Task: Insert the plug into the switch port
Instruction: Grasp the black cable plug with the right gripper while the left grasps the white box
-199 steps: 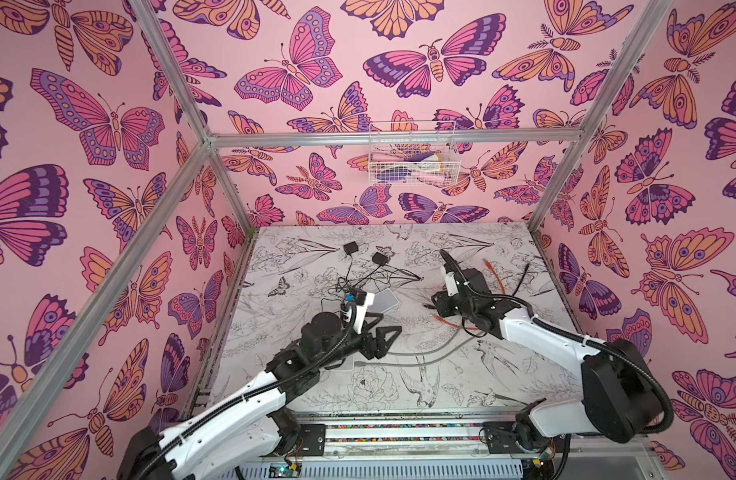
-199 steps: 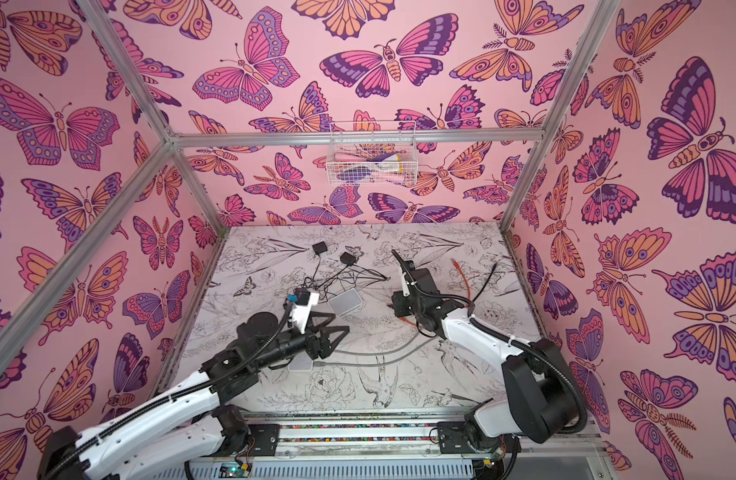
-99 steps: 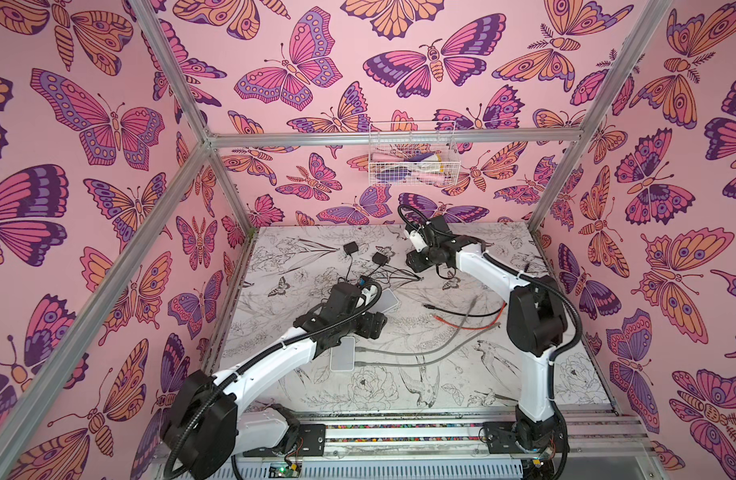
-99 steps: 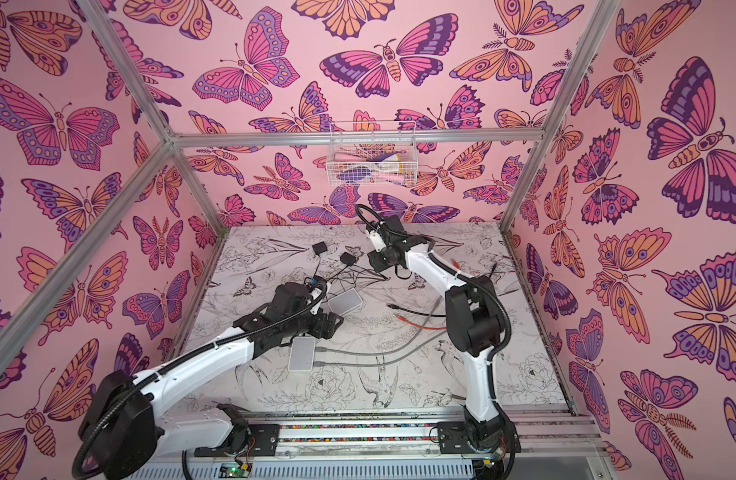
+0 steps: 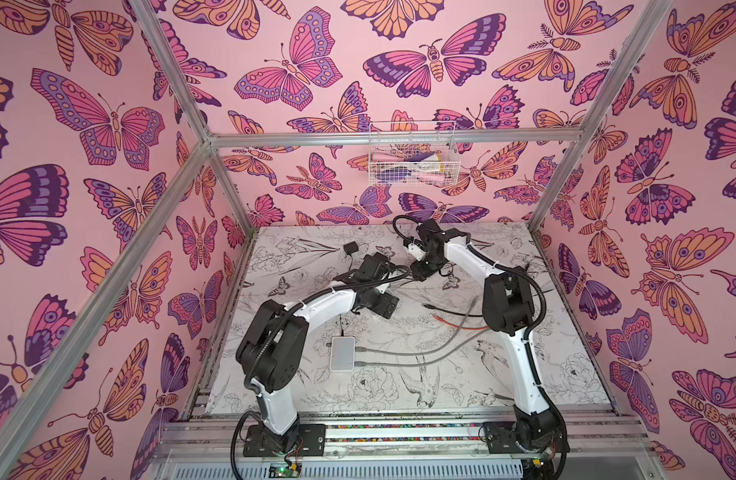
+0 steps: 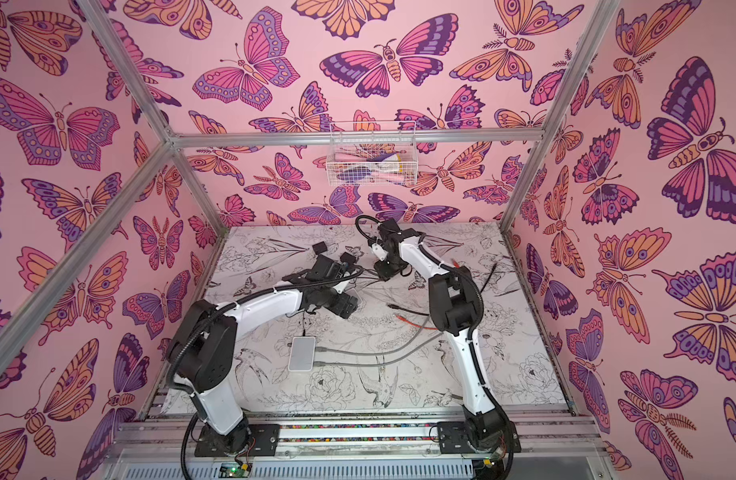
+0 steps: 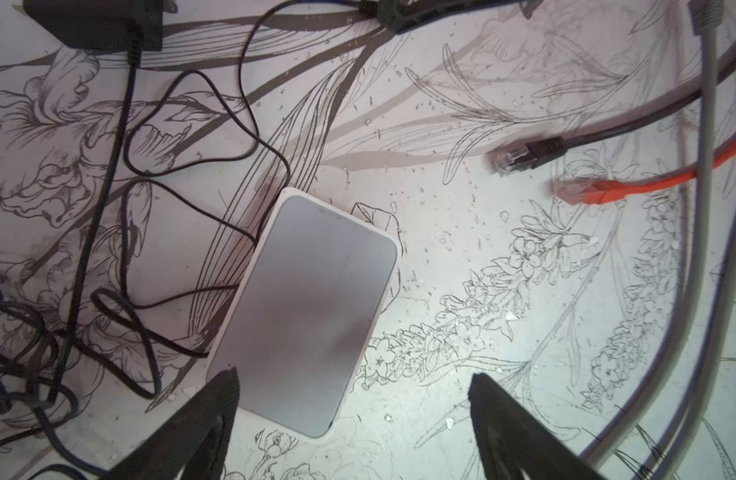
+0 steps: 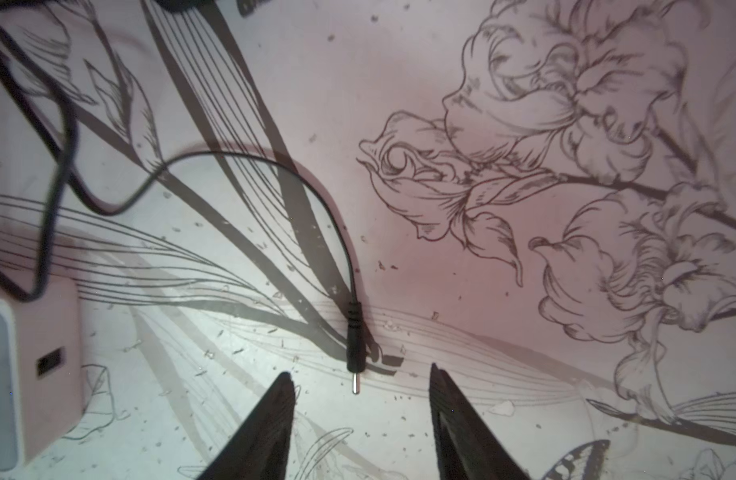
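Pink butterfly-print walls (image 5: 358, 62) enclose cell. Tabletop (image 5: 556, 379) white, black line-drawn flowers, speckled with debris. White switch (image 7: 308, 307) lies flat, rounded corners, partly beneath left pincer (image 7: 354, 374), jaws wide, empty. Black barrel plug (image 8: 355, 345) on thin cord lies on tabletop near switch, metal pin pointing between fingers of right pincer (image 8: 360, 370), parted, gripping nothing.

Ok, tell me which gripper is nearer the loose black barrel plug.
Right. The right gripper hangs over the pin end of the barrel plug, jaws open; the left gripper is over the white switch.
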`<action>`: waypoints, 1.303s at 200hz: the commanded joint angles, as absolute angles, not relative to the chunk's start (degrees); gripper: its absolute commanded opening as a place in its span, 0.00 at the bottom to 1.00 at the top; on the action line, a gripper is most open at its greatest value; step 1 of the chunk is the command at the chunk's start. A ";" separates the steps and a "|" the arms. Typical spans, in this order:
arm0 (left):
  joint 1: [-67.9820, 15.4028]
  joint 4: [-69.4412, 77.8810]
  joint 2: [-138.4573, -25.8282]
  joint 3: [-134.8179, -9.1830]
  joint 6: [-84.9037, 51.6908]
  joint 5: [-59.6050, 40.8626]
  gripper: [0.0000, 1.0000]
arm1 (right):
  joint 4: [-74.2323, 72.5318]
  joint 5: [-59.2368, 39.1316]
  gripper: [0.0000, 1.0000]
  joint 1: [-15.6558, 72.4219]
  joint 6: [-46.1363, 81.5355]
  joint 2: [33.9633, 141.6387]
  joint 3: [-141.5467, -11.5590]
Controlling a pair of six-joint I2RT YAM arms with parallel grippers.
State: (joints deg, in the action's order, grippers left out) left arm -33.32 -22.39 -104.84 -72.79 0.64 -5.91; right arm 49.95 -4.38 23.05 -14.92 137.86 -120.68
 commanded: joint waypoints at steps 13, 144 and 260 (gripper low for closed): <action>-32.13 -28.68 -109.19 -78.15 4.35 -3.38 0.89 | 52.84 -4.26 0.53 22.50 -17.49 141.01 -124.80; -31.82 -35.35 -119.14 -84.62 6.22 -4.93 0.81 | 63.05 -5.63 0.14 24.49 -18.42 149.00 -132.06; -34.68 -42.26 -126.35 -88.25 7.47 1.76 0.81 | 57.05 -12.20 0.06 24.66 -14.86 142.63 -122.10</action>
